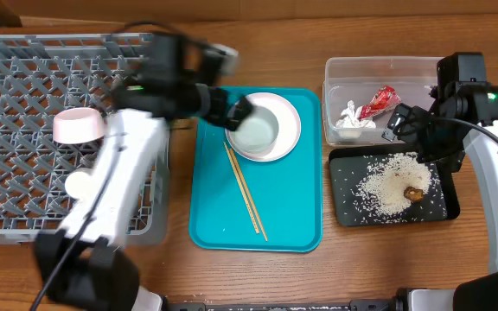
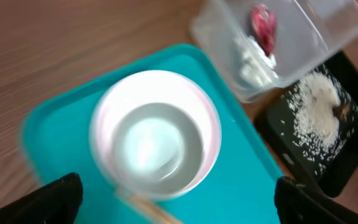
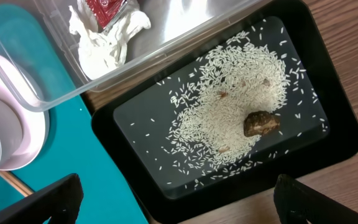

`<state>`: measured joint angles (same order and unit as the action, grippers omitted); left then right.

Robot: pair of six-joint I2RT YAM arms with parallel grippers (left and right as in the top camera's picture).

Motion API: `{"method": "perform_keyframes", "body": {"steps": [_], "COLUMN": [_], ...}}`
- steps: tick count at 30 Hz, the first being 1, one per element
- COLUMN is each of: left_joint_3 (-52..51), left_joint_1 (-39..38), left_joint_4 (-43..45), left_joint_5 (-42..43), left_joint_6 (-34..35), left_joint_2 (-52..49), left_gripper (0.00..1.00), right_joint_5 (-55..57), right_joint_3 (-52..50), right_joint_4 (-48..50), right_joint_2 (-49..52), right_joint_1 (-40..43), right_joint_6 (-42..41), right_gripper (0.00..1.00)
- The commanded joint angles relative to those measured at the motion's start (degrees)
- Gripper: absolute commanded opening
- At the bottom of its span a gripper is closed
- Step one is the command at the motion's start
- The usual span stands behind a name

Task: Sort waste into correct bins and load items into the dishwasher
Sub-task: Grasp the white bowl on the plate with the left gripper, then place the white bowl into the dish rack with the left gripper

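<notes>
A white plate (image 1: pixel 290 130) with a grey bowl (image 1: pixel 258 130) in it sits on the turquoise tray (image 1: pixel 288 216), beside wooden chopsticks (image 1: pixel 245 192). My left gripper (image 1: pixel 239 111) hovers open over the bowl (image 2: pixel 157 146), which lies well below its fingers (image 2: pixel 178 204). A pink bowl (image 1: pixel 79 126) lies in the grey dish rack (image 1: pixel 24 78). The clear tub (image 1: pixel 379 67) holds the red wrapper (image 1: pixel 377 101) and white tissue (image 1: pixel 350 117). The black tray (image 1: pixel 353 212) holds rice (image 3: pixel 229 124) and a brown lump (image 3: pixel 261 122). My right gripper (image 3: pixel 185 202) is open and empty above the black tray's edge.
The left arm's white body (image 1: pixel 119 173) crosses over the rack's right side. A small white round thing (image 1: pixel 80 184) sits in the rack by the arm. The tub (image 3: pixel 36 87) and black tray (image 3: pixel 347 137) stand close to the turquoise tray's right edge (image 3: pixel 73 155).
</notes>
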<state>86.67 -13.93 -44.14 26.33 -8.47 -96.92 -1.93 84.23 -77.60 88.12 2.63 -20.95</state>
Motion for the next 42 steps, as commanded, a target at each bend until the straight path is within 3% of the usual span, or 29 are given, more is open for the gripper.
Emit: {"method": "perform_keyframes", "body": {"steps": [1,5,7,10,13,15,16,23,28,37,42], "left_joint_3": [0.59,0.59,0.59,0.59,0.59,0.61,0.61,5.31,10.05,10.58,10.58], "left_joint_1": [-6.97,-13.38,-14.93,-16.55,-16.9,-16.81,-16.79,-15.5,-9.03,17.68,29.11], "left_joint_4": [3.58,6.67,6.36,5.27,4.31,3.82,3.69,1.79,-1.25,-2.12,-1.73], "left_joint_5": [-5.42,-11.72,-11.91,-11.96,-11.98,-13.62,-14.14,-16.44,-12.48,28.57,40.52], "left_joint_6": [0.98,1.03,1.05,1.07,1.05,1.31,1.53,3.52,6.78,1.4,-0.48], "left_joint_2": [-6.62,-15.47,-18.64,-21.73,-22.86,-22.86,-22.6,-17.88,-10.01,-5.86,-8.98], "left_gripper": [1.0,0.96,0.84,0.52,0.38,0.09,0.05,0.04,0.04,0.04,0.04], "right_joint_5": [1.01,0.98,1.01,0.98,0.98,0.98,0.98,1.03,1.03,1.03,1.01], "right_joint_3": [1.36,1.36,1.36,1.36,1.36,1.36,1.36,1.36,1.36,1.36,1.36], "right_joint_4": [0.09,-0.15,-0.24,-0.33,-0.35,-0.35,-0.37,-0.96,-0.96,-0.83,-0.98], "right_joint_2": [-1.86,-1.86,-1.86,-1.86,-1.86,-1.86,-1.86,-1.86,-1.86,-1.86,-1.86], "right_joint_1": [0.13,0.13,0.13,0.13,0.13,0.13,0.13,0.13,0.13,0.13,0.13], "right_joint_6": [0.13,0.13,0.13,0.13,0.13,0.13,0.13,0.15,0.17,0.17,0.17], "right_gripper": [1.0,1.0,1.0,1.0,1.0,1.0,1.0,1.0,1.0,1.0,1.0]}}
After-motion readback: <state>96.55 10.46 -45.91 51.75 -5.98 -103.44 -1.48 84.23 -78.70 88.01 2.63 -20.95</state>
